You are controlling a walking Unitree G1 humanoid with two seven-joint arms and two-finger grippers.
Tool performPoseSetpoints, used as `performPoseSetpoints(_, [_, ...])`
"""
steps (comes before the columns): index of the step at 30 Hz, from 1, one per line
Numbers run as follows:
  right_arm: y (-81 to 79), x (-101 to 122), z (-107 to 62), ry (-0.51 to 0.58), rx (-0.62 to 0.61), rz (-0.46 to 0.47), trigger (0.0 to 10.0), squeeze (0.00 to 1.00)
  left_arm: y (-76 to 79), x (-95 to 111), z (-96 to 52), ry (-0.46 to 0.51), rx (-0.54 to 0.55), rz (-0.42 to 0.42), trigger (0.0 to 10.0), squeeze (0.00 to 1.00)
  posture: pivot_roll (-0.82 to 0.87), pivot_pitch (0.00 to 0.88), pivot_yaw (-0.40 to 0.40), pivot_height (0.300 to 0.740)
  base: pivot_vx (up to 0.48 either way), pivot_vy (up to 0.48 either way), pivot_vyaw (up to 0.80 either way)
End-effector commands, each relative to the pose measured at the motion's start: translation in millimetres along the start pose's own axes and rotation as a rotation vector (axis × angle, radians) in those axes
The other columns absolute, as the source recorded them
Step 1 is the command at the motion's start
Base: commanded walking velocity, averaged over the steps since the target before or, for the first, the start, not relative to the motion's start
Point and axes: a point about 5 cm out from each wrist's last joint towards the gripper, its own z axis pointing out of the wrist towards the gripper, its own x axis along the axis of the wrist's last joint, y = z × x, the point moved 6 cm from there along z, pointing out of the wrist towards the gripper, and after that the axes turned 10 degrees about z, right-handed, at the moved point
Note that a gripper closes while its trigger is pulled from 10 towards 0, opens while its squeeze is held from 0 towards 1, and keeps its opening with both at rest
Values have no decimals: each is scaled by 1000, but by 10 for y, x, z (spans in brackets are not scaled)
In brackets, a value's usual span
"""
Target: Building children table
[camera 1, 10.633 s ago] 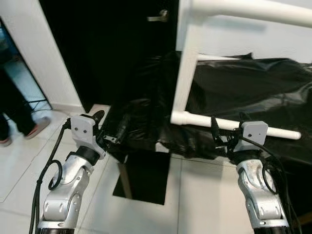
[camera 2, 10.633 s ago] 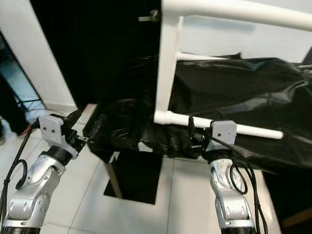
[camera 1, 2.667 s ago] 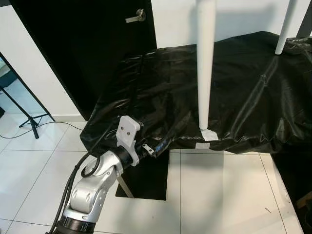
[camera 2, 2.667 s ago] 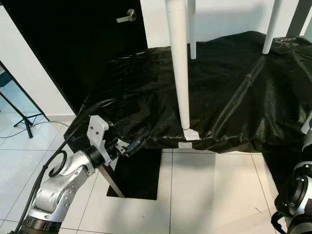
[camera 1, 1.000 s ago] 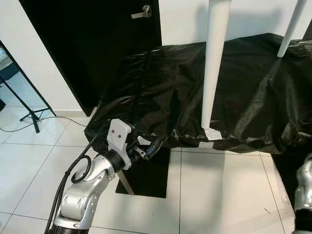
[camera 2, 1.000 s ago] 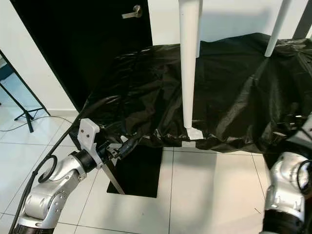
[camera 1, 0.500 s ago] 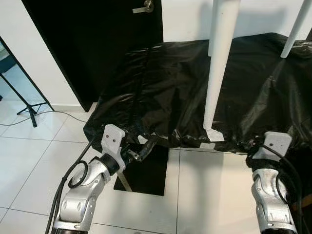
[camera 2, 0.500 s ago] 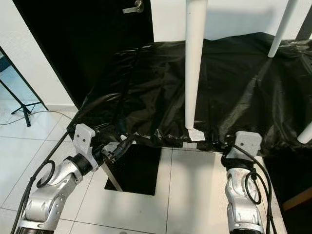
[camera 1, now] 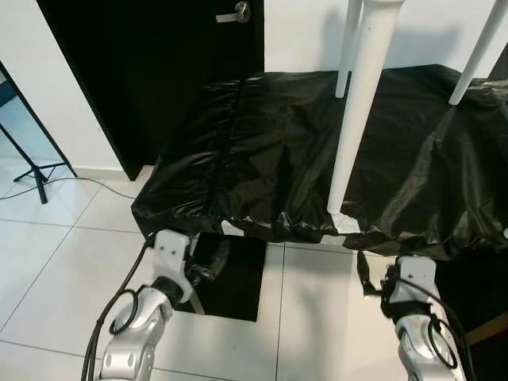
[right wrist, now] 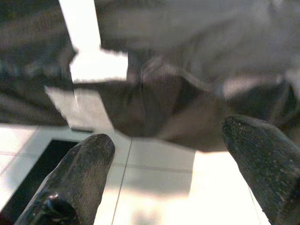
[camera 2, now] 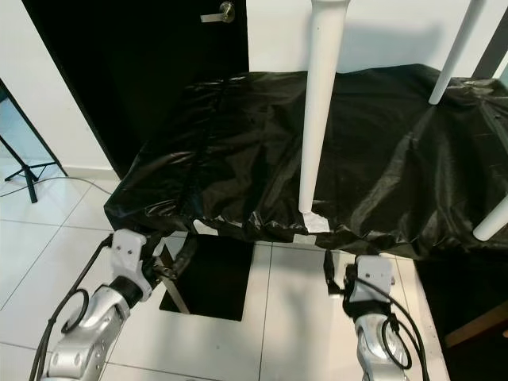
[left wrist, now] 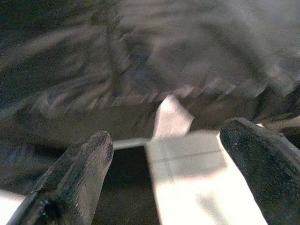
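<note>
The white children's table stands on a surface draped in black plastic sheet (camera 1: pixel 262 151). Its nearest leg (camera 1: pixel 359 119) comes down close to the sheet's front edge, beside a white taped patch (camera 1: pixel 347 224). More white legs (camera 1: pixel 477 55) rise farther back, and the tabletop is cut off above. My left gripper (camera 1: pixel 213 258) hangs low under the sheet's front left corner, open and empty. My right gripper (camera 1: pixel 365 278) is low in front of the sheet's edge, below the nearest leg, also open with nothing in it. The left wrist view has blurred sheet between the left gripper's (left wrist: pixel 166 136) spread fingers, and the right gripper (right wrist: pixel 168 133) faces the sheet's hem.
A black door with a metal handle (camera 1: pixel 232 13) is at the back left. A tripod stand (camera 1: pixel 28 163) is on the white tiled floor (camera 1: pixel 71 262) at left. A dark gap (camera 1: pixel 234 278) lies under the draped surface. A brown edge (camera 1: pixel 486 329) shows at lower right.
Both arms have dropped lower in front of the sheet's edge. The left gripper has drawn back from the corner, and the view has shifted slightly.
</note>
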Motion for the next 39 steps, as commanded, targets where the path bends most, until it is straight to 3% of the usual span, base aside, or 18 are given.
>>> performPoseSetpoints(1, [-28, -133, -41, -42, 14, 6, 10000, 0, -24, -122, -32, -31, 24, 15, 10000, 0, 105, 0, 12, 740, 0, 0, 0])
performPoseSetpoints(3, [-18, -343, -84, -107, 17, -12, 10000, 0, -25, -289, -43, -65, 41, 5, 10000, 0, 106, 0, 10, 740, 0, 0, 0])
performPoseSetpoints(6, [-11, -459, -108, -149, 16, -16, 10000, 0, -27, -393, -49, -89, 53, -11, 10000, 0, 107, 0, 9, 740, 0, 0, 0])
performPoseSetpoints(9, [8, -805, -174, -290, 19, -6, 10000, 0, 22, -814, -77, -211, 71, -61, 10000, 0, 108, 0, 12, 740, 0, 0, 0])
performPoseSetpoints(14, [10, -949, -199, -357, 22, -7, 10000, 0, 83, -986, -93, -265, 75, -76, 10000, 0, 106, 0, 15, 740, 0, 0, 0])
performPoseSetpoints(16, [3, -1211, -305, -493, 25, -25, 10000, 0, 255, -1322, -163, -402, 69, -94, 10000, 0, 110, 0, 14, 740, 0, 0, 0])
performPoseSetpoints(27, [23, -1529, -559, -667, 15, -40, 10000, 0, 425, -1718, -394, -586, 62, -104, 10000, 0, 112, 0, 18, 740, 0, 0, 0])
performPoseSetpoints(32, [-61, -1784, -844, -831, 23, -42, 10000, 0, 551, -1981, -621, -746, 61, -119, 10000, 0, 113, 0, 16, 740, 0, 0, 0])
performPoseSetpoints(39, [-191, -1891, -979, -912, 64, -41, 10000, 0, 669, -2046, -644, -816, 39, -94, 10000, 0, 106, 0, 32, 740, 0, 0, 0])
